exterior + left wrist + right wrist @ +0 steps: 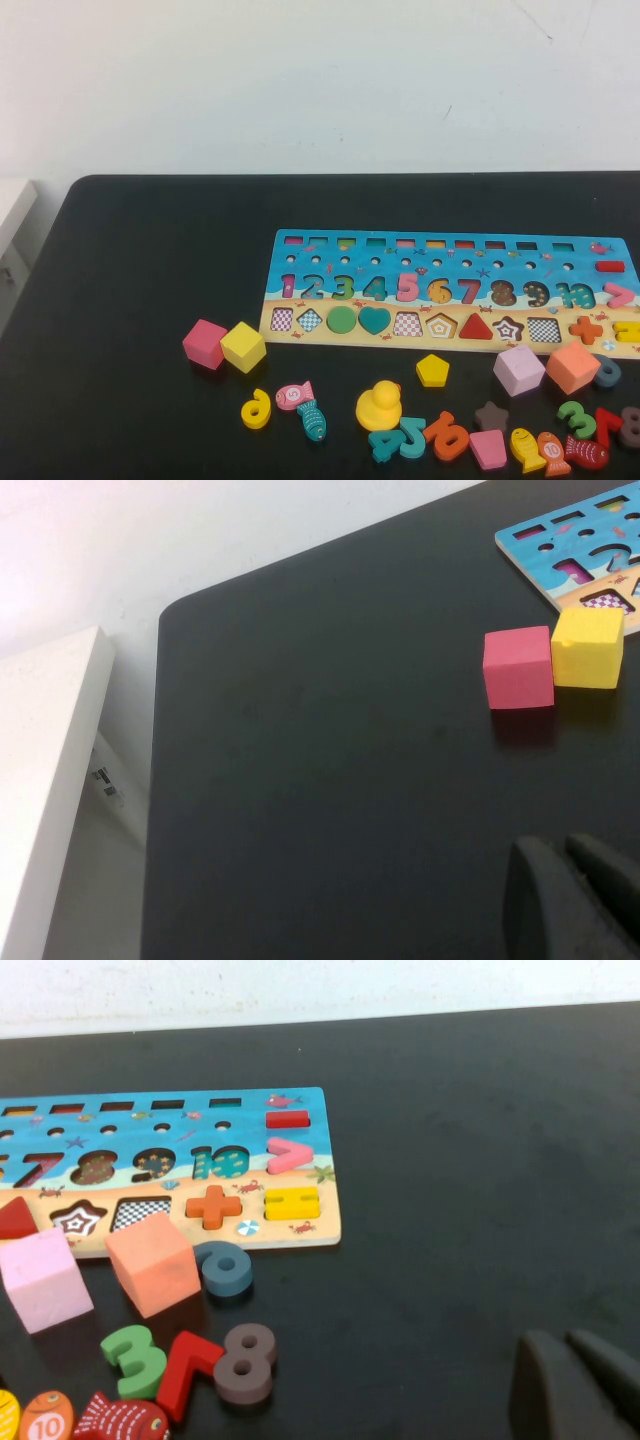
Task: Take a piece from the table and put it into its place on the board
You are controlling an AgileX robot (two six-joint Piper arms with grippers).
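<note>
The yellow pentagon piece (pixel 432 370) lies loose on the black table (pixel 130 300), lower centre of the high view, just below the board (pixel 300 250) and nearly under the pentagon cut-out (pixel 441 325) in the sandy strip. That looks like a convenient start: the piece seems to need only a short lift and a small turn to match the hole. It is small and flat, plain bright yellow with five sides, lower than the cubes around it. A yellow duck (pixel 379 405) sits just below and left of it, and a pale purple cube (pixel 519 369) stands to its right, so there is little free room on those sides.

Neither arm shows in the high view. The right gripper (pixel 575 1385) appears only at the lower right of its wrist picture, over bare table well right of the board, its fingers pressed together and holding nothing. The left gripper (pixel 570 900) shows as dark fingers (pixel 530 900) at the lower right of its own picture, apart from the red cube (pixel 518 667) and yellow cube (pixel 588 647); they look close together with nothing between them. Both seem parked, so the pick is not yet begun
</note>
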